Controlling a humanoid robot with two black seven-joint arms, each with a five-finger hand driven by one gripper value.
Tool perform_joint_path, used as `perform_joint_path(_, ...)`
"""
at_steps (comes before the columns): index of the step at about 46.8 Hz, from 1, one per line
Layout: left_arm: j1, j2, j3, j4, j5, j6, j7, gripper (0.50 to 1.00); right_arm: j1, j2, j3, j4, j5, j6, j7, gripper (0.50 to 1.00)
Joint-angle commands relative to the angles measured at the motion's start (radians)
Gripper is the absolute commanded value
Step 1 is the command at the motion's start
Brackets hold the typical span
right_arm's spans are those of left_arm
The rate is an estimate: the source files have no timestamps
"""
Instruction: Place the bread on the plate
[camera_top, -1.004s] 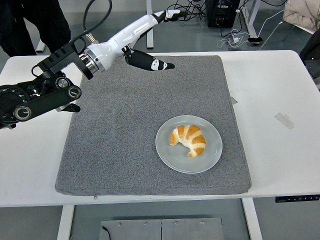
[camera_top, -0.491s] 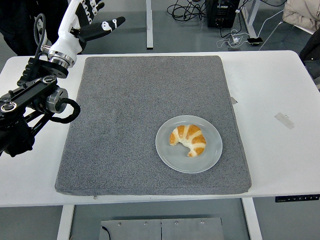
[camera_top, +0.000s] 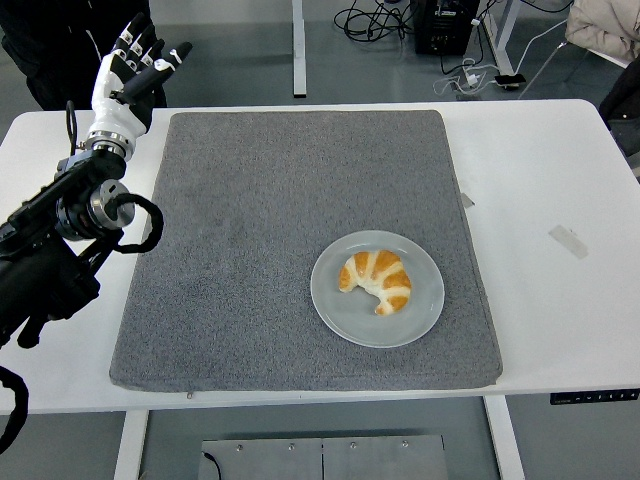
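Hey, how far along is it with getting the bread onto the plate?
It looks done: the bread lies on the plate, on the grey mat. Nothing is in hand; the left hand is open, raised at the table's far left. Nothing appears left.

Single high head view looks forward and down over the white table (camera_top: 540, 180); near edge at bottom.

Golden-brown bread (camera_top: 377, 281) with pale stripes; grey plate (camera_top: 330, 298); speckled grey mat (camera_top: 260, 220)
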Motion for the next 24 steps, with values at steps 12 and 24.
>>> perform_joint_path(12, -0.038, -0.038, -0.008, 0.162, -0.094, -0.132, -0.004, 0.948, 0.000, 0.000, 0.000, 0.002, 0.000, 0.002, 0.000, 1.000)
perform_joint_path(24, -0.044, -0.039, -0.008, 0.162, -0.103, -0.164, -0.023, 0.948, 0.014, 0.000, 0.002, 0.003, 0.000, 0.002, 0.000, 1.000)
